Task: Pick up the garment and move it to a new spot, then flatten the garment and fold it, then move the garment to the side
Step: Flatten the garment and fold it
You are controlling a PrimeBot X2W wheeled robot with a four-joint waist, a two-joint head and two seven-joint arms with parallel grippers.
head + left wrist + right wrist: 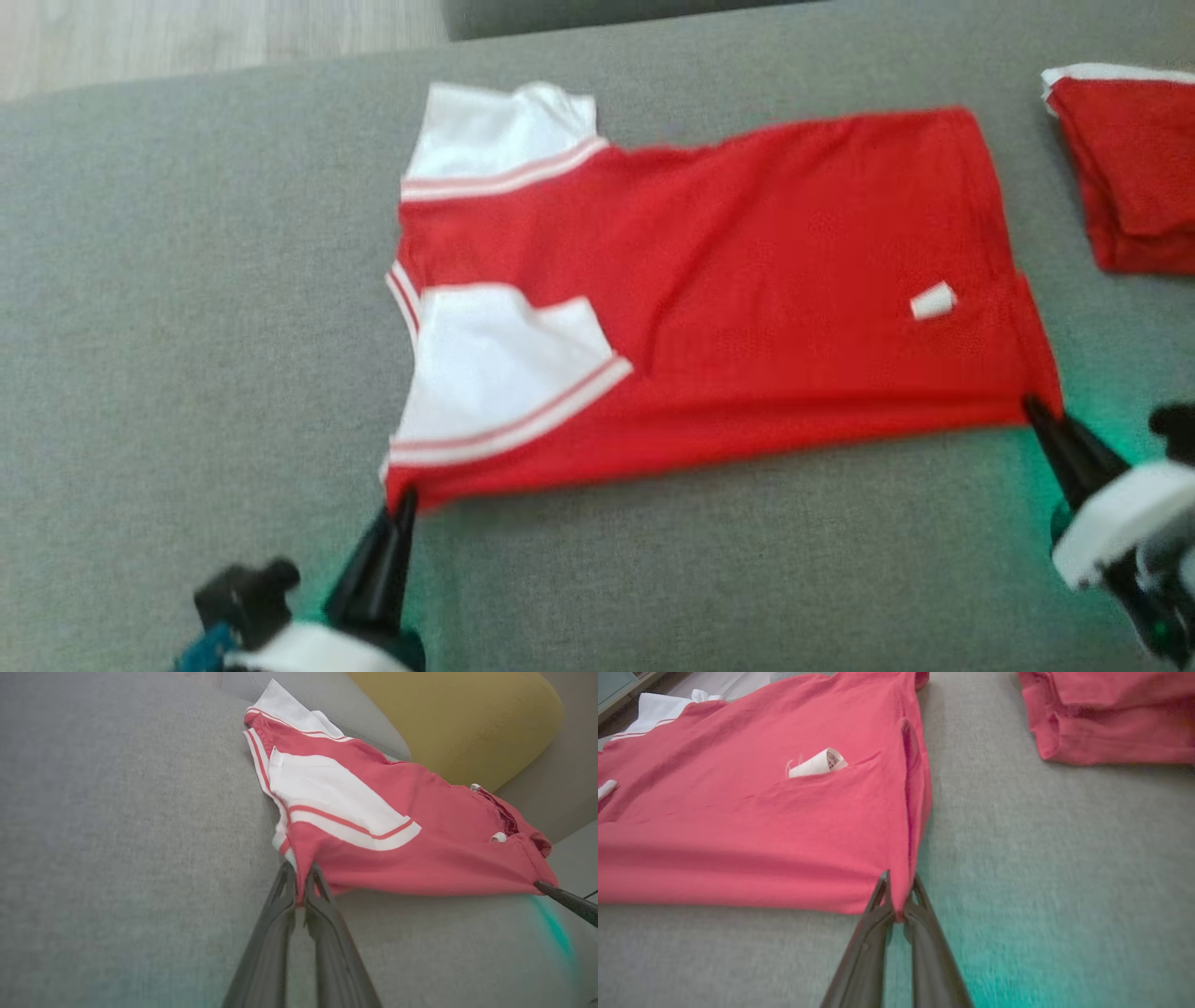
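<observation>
Our left end effector (403, 504) sits nearest us at the near left of the grey sofa seat (149, 327). Its two dark fingers are pinched together on the near left corner of the garment (709, 308). Our right end effector (1034, 409), at the near right, is likewise closed tight, and it grips the garment's near right corner.

Between them, the garment's near edge runs in a fairly straight line. It is a red shirt with white sleeves trimmed in red stripes. It lies spread mostly flat across the middle of the seat, sleeves to the left and hem to the right. A small white label (932, 301) lies curled on the red cloth near the hem.

Farther off, towards the far right corner of the seat, lies a second red garment (1134, 177), folded and apart from the first. A yellow cushion (458, 723) rests beyond the seat.
</observation>
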